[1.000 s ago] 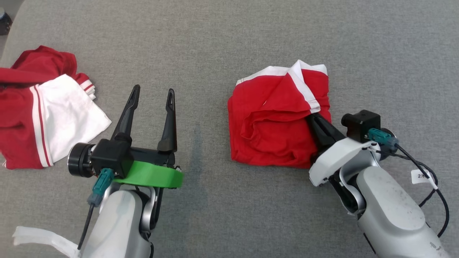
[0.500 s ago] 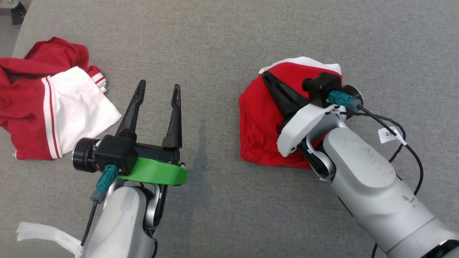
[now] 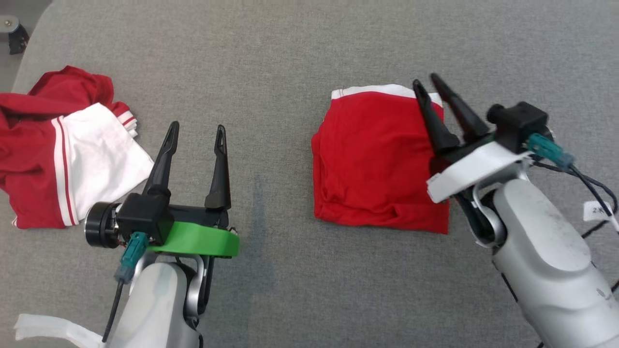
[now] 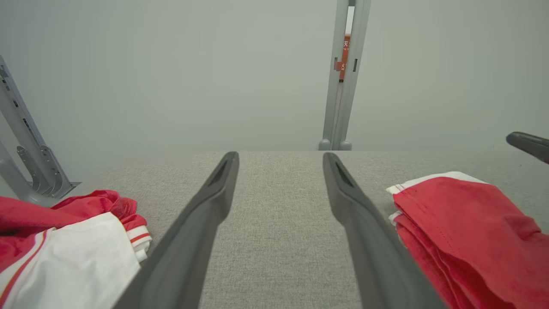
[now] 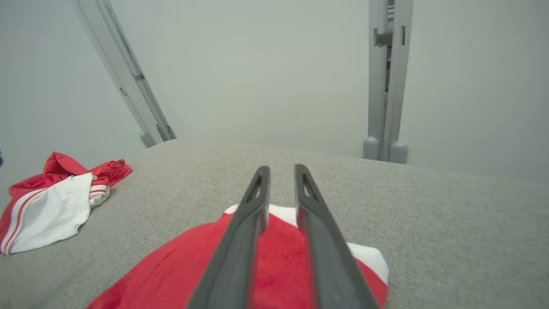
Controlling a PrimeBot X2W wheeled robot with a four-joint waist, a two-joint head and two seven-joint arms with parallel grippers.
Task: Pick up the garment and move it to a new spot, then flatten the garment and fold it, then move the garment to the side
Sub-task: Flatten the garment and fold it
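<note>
The folded garment (image 3: 377,164) lies flat on the grey cloth-covered desk (image 3: 271,58), to the right of centre in the head view and well apart from a loose red-and-white heap of clothing (image 3: 72,159) at the far left. It is a compact, nearly square red packet; its white band runs left to right along the far edge, so that edge points away from the robot, while the thicker, creased layers sit at the near edge. The long axis, as far as so square a shape has one, seems to run from near to far.

The right hand (image 3: 424,79) hangs over the packet's far right corner, fingers slanting up and to the left past the white band. Its fingers are a little apart, and the right wrist view shows no cloth between them, so it is released and grasping nothing. That pose, raised over a corner, suits drawing away after laying a fold down, not carrying.

The left hand (image 3: 197,126) is spread wide and empty, pointing forward over bare desk between the two garments. It is likely kept there to leave the fold undisturbed, yet near enough to help. Folding looks done or nearly so; the move to the side remains.
</note>
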